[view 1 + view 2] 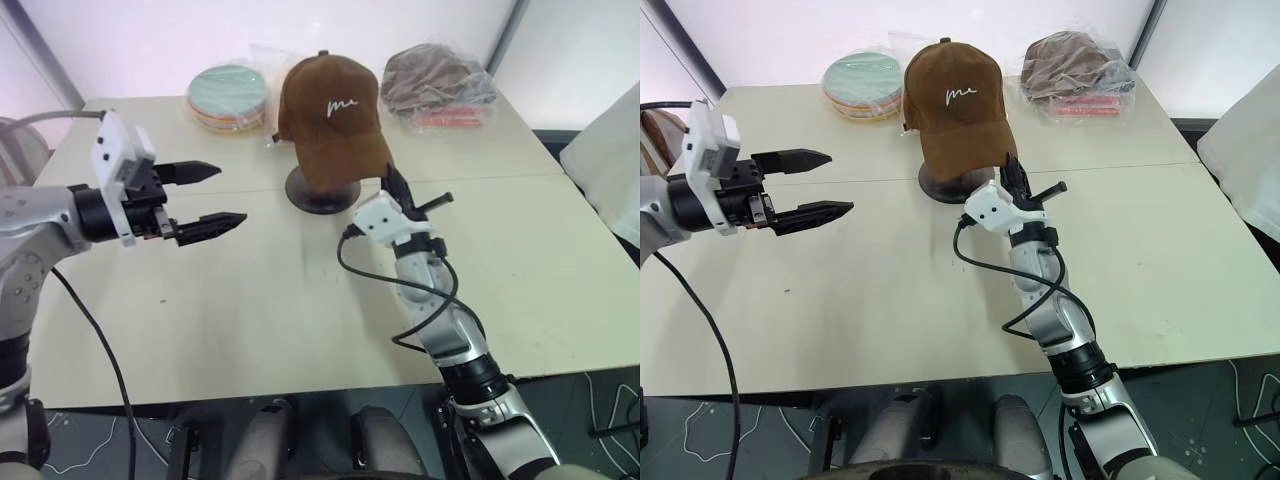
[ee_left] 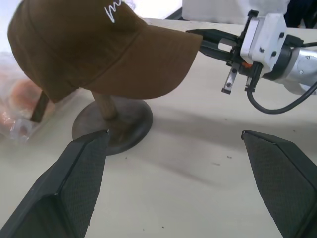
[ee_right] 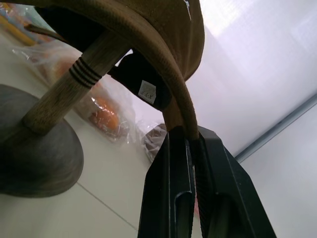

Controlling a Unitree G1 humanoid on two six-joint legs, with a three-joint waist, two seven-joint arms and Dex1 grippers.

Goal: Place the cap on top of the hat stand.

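The brown cap (image 1: 330, 115) with white script sits over the top of the hat stand (image 1: 322, 195), whose round dark base rests on the table. The cap's brim (image 3: 171, 79) slopes down toward me and to the right. My right gripper (image 1: 393, 182) is shut on the brim's edge, its two black fingers (image 3: 163, 198) clamped on the fabric from below. The stand's post (image 3: 64, 94) shows under the cap. My left gripper (image 1: 230, 193) hovers open to the left of the stand with nothing between its fingers (image 2: 74, 183), apart from the cap.
A stack of colourful discs (image 1: 228, 97) lies behind and left of the stand. A darker cap in clear plastic (image 1: 437, 80) lies at the back right. The cream table (image 1: 250, 300) has open room in front. A white object (image 1: 605, 160) stands beyond the right edge.
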